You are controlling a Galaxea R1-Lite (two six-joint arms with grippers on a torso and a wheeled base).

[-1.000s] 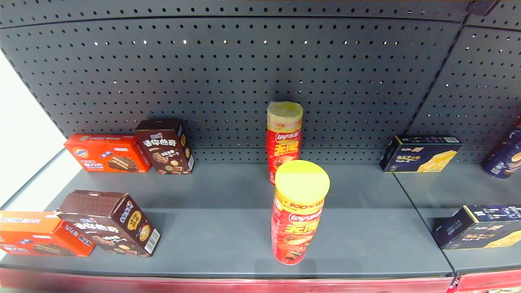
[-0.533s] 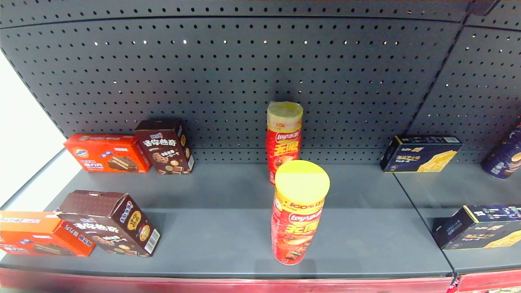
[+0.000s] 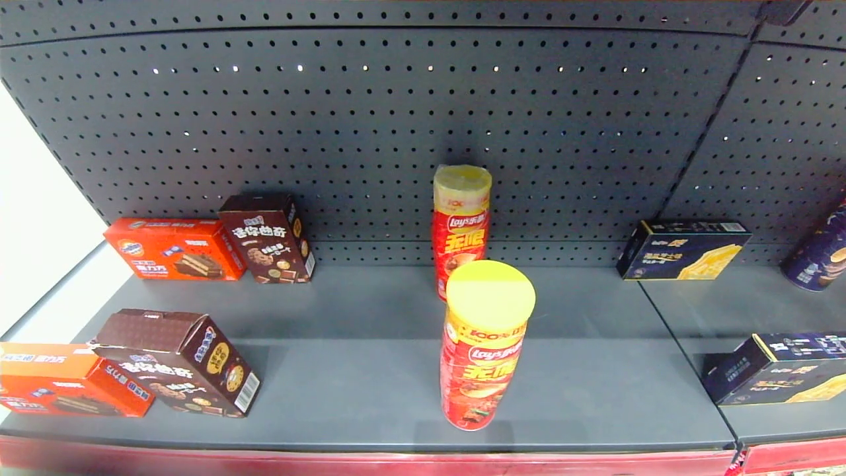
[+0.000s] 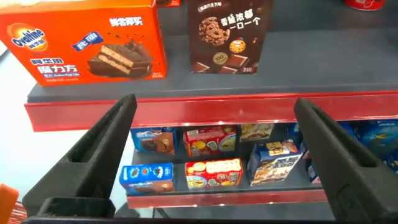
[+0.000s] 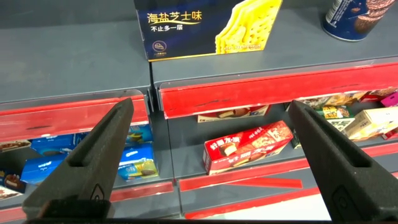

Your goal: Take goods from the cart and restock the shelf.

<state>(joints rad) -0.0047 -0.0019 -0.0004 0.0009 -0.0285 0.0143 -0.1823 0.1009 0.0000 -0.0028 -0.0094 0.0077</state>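
Note:
The grey shelf [image 3: 370,370] carries two red chip cans with yellow lids, one at the front middle [image 3: 484,344] and one behind it [image 3: 461,225] by the pegboard. On the shelf's left are orange cake boxes [image 3: 173,248] [image 3: 66,379] and brown cookie boxes [image 3: 268,237] [image 3: 178,362]. Dark blue boxes [image 3: 684,248] [image 3: 776,367] lie on the right. My left gripper [image 4: 217,155] is open and holds nothing, in front of the shelf's red edge [image 4: 211,109], below an orange box [image 4: 87,40] and a brown box [image 4: 229,34]. My right gripper [image 5: 217,162] is open and holds nothing, before a dark blue box [image 5: 208,26].
A dark blue can [image 3: 819,254] stands at the far right; it is also in the right wrist view [image 5: 360,17]. Lower shelves hold several snack boxes [image 4: 211,174] [image 5: 249,146]. A perforated back panel [image 3: 370,125] closes the shelf. Bare shelf floor lies between the cans and the side boxes.

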